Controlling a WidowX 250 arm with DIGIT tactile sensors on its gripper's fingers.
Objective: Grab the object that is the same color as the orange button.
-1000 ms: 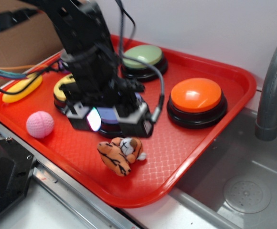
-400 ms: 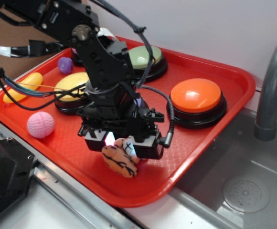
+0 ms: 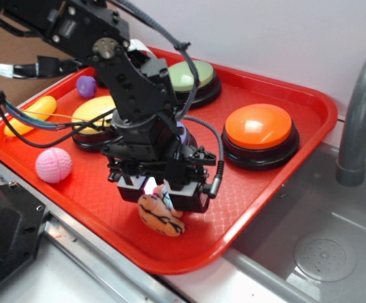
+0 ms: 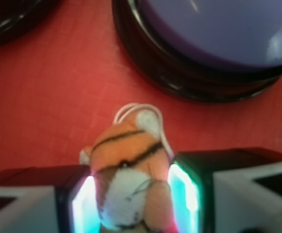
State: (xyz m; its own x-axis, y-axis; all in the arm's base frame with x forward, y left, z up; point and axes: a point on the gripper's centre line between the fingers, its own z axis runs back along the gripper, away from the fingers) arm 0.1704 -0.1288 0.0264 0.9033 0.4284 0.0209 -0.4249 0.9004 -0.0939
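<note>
Red tray (image 3: pixel 277 189) beside a steel sink: gripper (image 3: pixel 162 197) now down over the plush tiger (image 3: pixel 161 218).

Exterior: the tiger lies at the near edge of the tray, its upper half hidden under the gripper body; a second ago the arm stood farther back over the buttons with the toy lying free in front of it, and 0.4 s ago it was nearly where it is now, so the descent looks finished. Orange button (image 3: pixel 259 127) sits far right, untouched; pink ball (image 3: pixel 53 165) and yellow banana toy (image 3: pixel 30 115) lie well to the left. Wrist: both fingers (image 4: pixel 82 206) flank the tiger (image 4: pixel 131 179) closely, pads at or near its sides; jaws narrow, but a firm hold I cannot tell. Judgement: grasp closing, lift not yet begun.
</note>
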